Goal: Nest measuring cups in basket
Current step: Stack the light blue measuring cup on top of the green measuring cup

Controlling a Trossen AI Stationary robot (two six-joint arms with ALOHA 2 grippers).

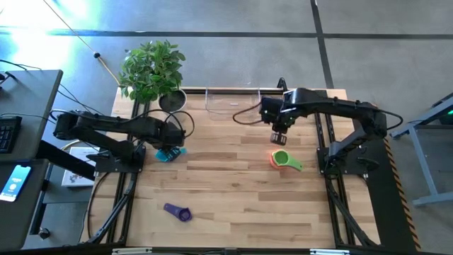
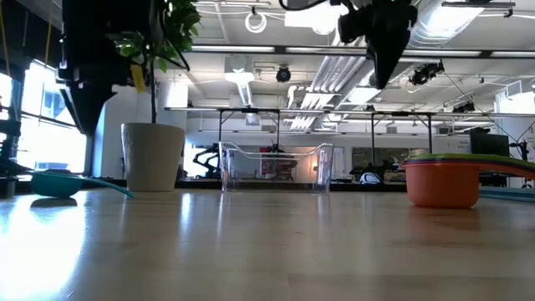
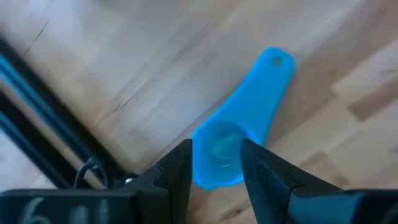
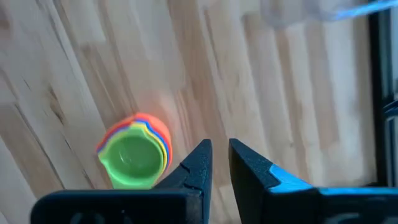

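A blue cup (image 3: 249,118) lies on the wood at the table's left, also seen in the high view (image 1: 170,154). My left gripper (image 3: 216,149) hangs open above its bowl, pointing down, clear of it in the low view (image 2: 84,125). A nested stack of cups (image 4: 134,155), green innermost and orange outermost, stands at the right (image 1: 282,160). My right gripper (image 4: 221,152) hangs above it toward the far side, empty, its fingers only slightly apart. A purple cup (image 1: 178,212) lies alone near the front. The clear basket (image 1: 233,103) stands at the far edge.
A white plant pot (image 1: 172,100) with a leafy plant stands at the far left, beside the basket. Bare wood lies between the blue cup, the stack and the purple cup. Black arm bases and cables flank the table's left and right edges.
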